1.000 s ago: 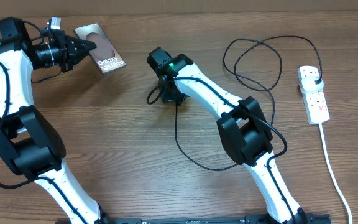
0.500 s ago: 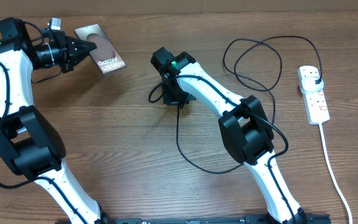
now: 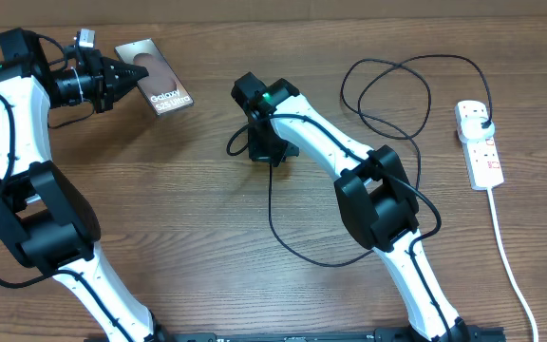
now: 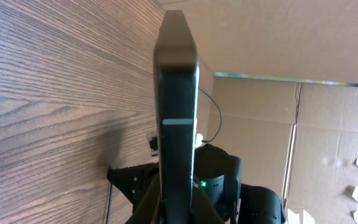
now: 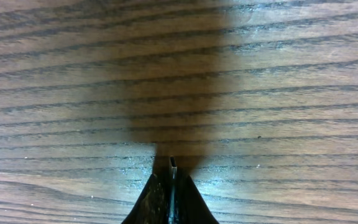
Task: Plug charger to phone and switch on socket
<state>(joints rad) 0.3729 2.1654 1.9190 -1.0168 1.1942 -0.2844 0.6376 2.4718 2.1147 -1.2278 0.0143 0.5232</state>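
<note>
The left pincer (image 3: 126, 78) is clenched on the phone (image 3: 157, 87), gripping its left end. The phone shows its bronze-grey face and white lettering to the overhead camera. From the left wrist the phone (image 4: 178, 118) appears edge-on, a thin dark slab rising out of the closed fingers (image 4: 148, 208). Whether its far end rests on the desk (image 3: 188, 237) I cannot tell.

To the right of the phone, near mid-desk and well apart from it, the right pincer (image 3: 266, 152) points down at the wood. It is clenched on the small connector tip of the charger (image 3: 271, 204). In the right wrist view that tip (image 5: 172, 164) pokes out from between the closed fingers (image 5: 154, 196), just above the desk grain.

From there the thin black cable runs away from the phone toward the near edge, curves under the right arm, then loops widely further right.

The socket (image 3: 480, 144) lies far to the right of the phone, at the opposite side of the desk. A white plug (image 3: 483, 122) sits in its far end. Its white cord (image 3: 507, 266) trails off toward the near edge.
</note>
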